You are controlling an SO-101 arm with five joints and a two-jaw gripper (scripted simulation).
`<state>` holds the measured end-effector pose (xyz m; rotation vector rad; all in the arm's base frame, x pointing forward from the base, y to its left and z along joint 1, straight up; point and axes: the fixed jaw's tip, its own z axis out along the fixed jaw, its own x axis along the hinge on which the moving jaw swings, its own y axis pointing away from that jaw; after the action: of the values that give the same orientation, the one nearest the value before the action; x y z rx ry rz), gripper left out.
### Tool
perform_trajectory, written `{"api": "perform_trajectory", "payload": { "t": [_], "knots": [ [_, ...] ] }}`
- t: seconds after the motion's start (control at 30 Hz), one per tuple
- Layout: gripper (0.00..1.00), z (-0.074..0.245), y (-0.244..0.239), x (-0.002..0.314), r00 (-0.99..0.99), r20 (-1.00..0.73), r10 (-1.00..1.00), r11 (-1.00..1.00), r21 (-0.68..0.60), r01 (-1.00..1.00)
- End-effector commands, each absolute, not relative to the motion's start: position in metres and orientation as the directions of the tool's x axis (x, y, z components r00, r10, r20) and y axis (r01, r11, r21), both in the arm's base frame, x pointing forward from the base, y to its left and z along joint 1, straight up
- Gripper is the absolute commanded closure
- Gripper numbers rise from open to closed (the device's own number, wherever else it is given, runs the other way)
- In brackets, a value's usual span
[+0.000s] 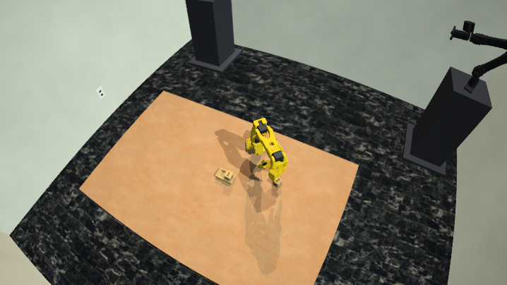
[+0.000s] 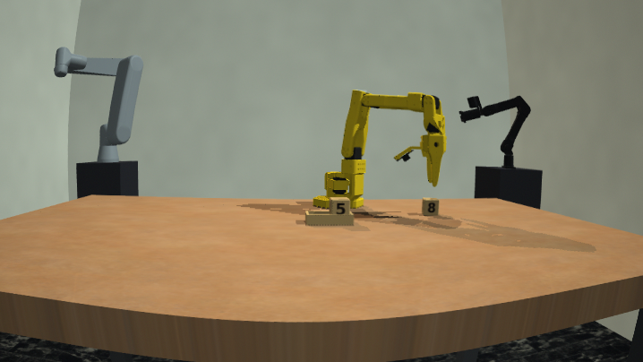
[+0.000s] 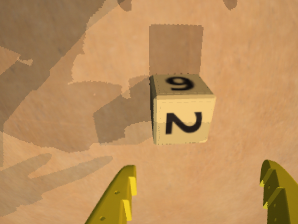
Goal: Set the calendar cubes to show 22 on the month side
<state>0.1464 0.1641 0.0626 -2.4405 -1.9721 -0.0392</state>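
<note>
1. Grey and jointed, a robot arm point(image 2: 117, 99) stands on a black pedestal point(image 2: 107, 177) at far left of the exterior view, behind the wooden table point(image 2: 225, 265).
2. Left of centre on the table, the tan tray point(image 2: 328, 219) lies flat with one cube point(image 2: 339, 206) standing in its right half, the face toward the exterior camera reading 5; the slot beside that cube holds nothing.
3. Behind the tray rises the yellow arm point(image 2: 357, 134), its base point(image 2: 321, 202) on the table, its upper links reaching right and then bending down.
4. The tool point(image 2: 434, 179) points downward with its fingers partly apart and nothing between them, hanging above the second cube point(image 2: 430, 206) without touching it.
5. That second cube stands on the bare table, well apart from the tray to the right, showing 8 to the exterior camera.
6. Seen from the wrist camera, the same cube point(image 3: 184, 108) sits ahead of the two yellow fingers, with a 9 on its upper face and a 2 on the face toward the lens.
7. At far right, a black arm point(image 2: 512, 121) stands on another dark pedestal point(image 2: 508, 182) beyond the table's edge.
</note>
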Motion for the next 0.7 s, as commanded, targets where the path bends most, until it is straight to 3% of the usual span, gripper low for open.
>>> {"api": "perform_trajectory", "payload": {
  "t": [0.0,0.67],
  "knots": [
    [0.65,0.0629,0.1654,0.1493,0.209,0.032,0.977,-0.209,0.017,0.978],
    [0.65,0.0615,0.1636,0.1519,0.199,0.026,0.980,-0.200,0.015,0.980]
  ]
}}
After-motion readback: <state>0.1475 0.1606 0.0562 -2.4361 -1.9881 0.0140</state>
